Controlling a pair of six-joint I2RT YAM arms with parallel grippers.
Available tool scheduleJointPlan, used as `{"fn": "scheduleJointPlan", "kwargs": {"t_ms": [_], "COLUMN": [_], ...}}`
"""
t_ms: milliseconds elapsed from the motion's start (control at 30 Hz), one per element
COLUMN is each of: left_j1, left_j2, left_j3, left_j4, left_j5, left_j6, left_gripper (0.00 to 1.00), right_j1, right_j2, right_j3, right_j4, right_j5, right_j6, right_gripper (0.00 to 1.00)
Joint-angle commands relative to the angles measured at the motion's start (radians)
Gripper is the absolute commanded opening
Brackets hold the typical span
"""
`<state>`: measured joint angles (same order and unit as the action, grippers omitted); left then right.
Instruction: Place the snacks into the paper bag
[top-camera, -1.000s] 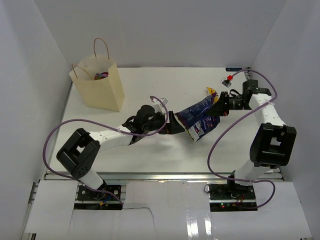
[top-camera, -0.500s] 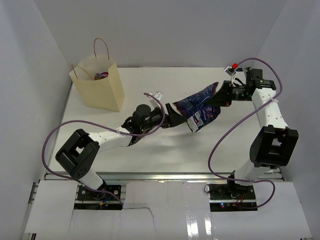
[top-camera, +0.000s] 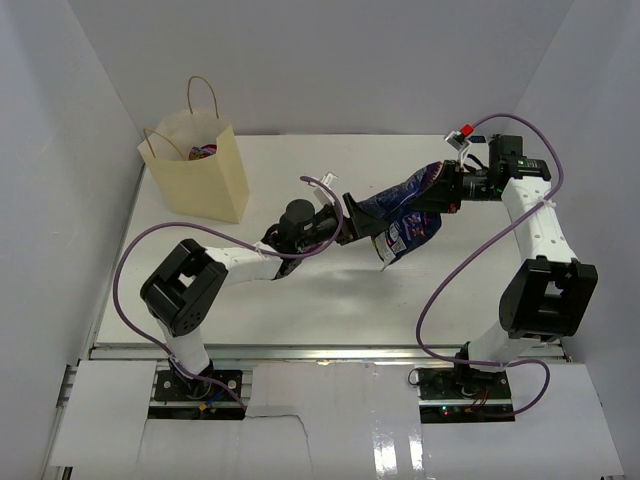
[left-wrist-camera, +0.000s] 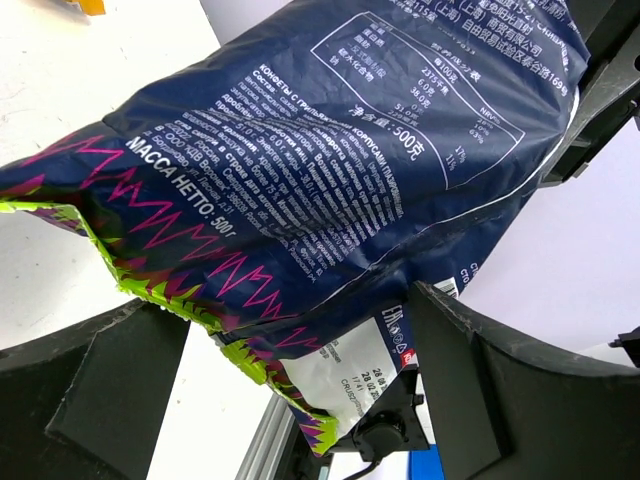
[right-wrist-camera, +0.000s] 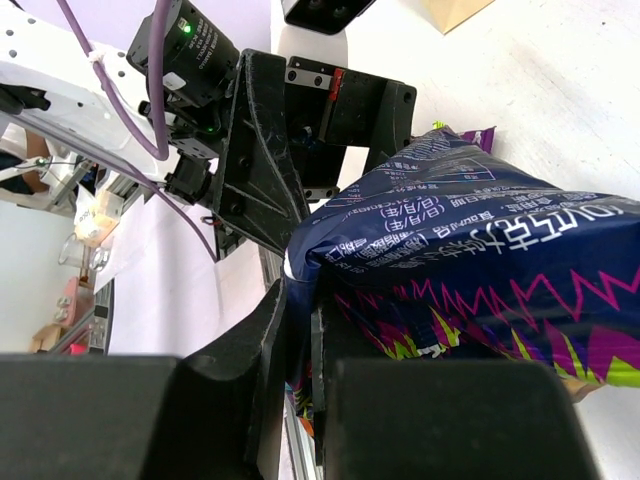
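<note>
A big dark-blue chip bag (top-camera: 405, 205), one of the snacks, hangs in the air over the middle of the table. My right gripper (top-camera: 448, 190) is shut on its right end; in the right wrist view the gripper (right-wrist-camera: 305, 370) pinches a fold of the chip bag (right-wrist-camera: 480, 260). My left gripper (top-camera: 362, 222) stands open at the bag's left end. In the left wrist view the chip bag (left-wrist-camera: 330, 170) lies between the spread fingers (left-wrist-camera: 500, 380), apart from both pads. The cream paper bag (top-camera: 200, 170) stands upright at the far left, with colourful packets (top-camera: 203, 152) showing inside its mouth.
White walls close in the table (top-camera: 300, 300) on three sides. Purple cables (top-camera: 450, 270) loop beside both arms. The left arm's wrist (right-wrist-camera: 300, 150) fills the upper part of the right wrist view, close to the chip bag.
The right gripper has lifted the chip bag up and toward the back. The left arm has swung right and toward the back, bringing its open jaws around the bag's left end.
</note>
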<state>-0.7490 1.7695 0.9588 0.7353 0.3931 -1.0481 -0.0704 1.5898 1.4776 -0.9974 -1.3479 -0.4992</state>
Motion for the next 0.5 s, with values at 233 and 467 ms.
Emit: {"fn": "scheduleJointPlan", "kwargs": {"t_ms": [233,467], "left_j1": [0.016,0.034], "left_j2": [-0.065,-0.070], "left_j3": [-0.037,-0.081], "left_j4": [0.102,0.383], "left_j5": [0.006,0.029], "left_j6": [-0.038,-0.148], "left_gripper": [0.98,0.98], "right_j1": [0.004,-0.020], "right_j2": [-0.064,-0.077], "right_j3": [0.108,0.162], "right_j4": [-0.014,0.046], "right_j5": [-0.276,-0.313], "right_j6": [0.039,0.132], "right_gripper": [0.08,0.08]}}
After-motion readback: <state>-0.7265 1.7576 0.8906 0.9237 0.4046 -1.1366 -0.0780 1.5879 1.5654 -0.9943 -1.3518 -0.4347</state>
